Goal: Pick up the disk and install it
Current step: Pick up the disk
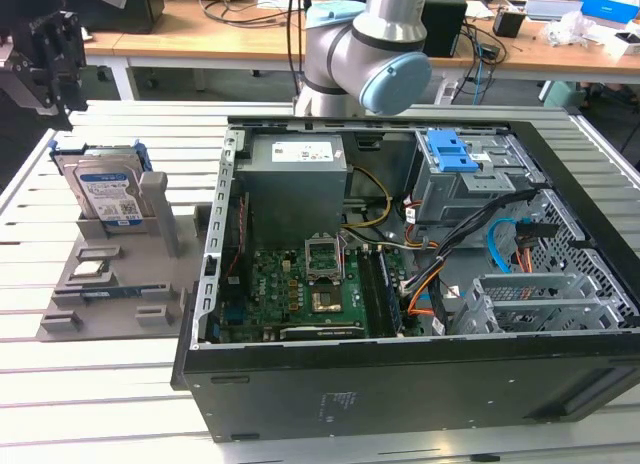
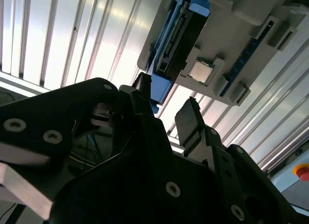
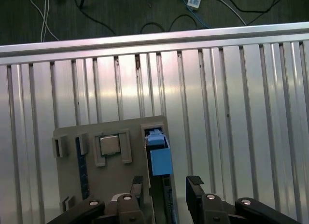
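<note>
The flat silver disk with a blue frame stands in the grey plastic holder; the black gripper above the holder is open and empty, and I think it needs one finger down each flat side.

Open computer case beside grey holder; chip in holder.

disk bottom inside grey holder

I see the silver, blue-framed disk standing on edge in a grey holder at the exterior view's nine o'clock.
</note>
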Controlling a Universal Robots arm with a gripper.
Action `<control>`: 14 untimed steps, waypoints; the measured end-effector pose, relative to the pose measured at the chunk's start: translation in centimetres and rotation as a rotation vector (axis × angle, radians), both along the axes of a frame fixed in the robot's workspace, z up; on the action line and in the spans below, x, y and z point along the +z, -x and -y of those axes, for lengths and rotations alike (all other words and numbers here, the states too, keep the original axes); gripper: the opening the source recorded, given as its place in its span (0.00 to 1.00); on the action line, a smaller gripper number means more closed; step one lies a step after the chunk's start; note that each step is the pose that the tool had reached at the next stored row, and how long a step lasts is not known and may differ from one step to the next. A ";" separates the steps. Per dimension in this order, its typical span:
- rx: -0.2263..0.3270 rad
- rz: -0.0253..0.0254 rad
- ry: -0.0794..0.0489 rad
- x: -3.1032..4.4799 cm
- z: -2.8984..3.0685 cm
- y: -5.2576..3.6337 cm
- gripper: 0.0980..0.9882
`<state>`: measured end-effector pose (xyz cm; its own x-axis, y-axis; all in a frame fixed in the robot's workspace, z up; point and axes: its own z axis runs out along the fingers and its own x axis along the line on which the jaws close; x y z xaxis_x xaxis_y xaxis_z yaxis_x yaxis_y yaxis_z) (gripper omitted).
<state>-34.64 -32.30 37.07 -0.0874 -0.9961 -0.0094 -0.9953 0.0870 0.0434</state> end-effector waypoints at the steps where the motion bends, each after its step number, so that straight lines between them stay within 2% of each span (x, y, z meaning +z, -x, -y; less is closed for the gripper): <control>1: 0.000 -0.0001 0.000 -0.08 0.00 -0.02 0.43; 4: 0.001 0.0000 0.000 -0.45 0.00 -0.11 0.43; 5: 0.003 0.0000 0.000 -0.90 0.00 -0.17 0.43; 6: 0.006 0.0001 0.000 -1.47 0.00 -0.17 0.43; 7: 0.020 -0.0001 0.000 -2.64 0.01 -0.17 0.43; 8: 0.037 0.0001 0.000 -3.26 0.01 -0.15 0.43; 10: 0.075 0.0001 0.000 -5.16 0.02 -0.11 0.43; 11: 0.082 0.0000 0.000 -5.85 0.02 -0.10 0.43; 14: 0.091 0.0001 0.000 -7.11 0.02 -0.10 0.43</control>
<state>-34.53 -32.32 29.96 0.0031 -1.0000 -0.0093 -0.9991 -0.0035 0.0433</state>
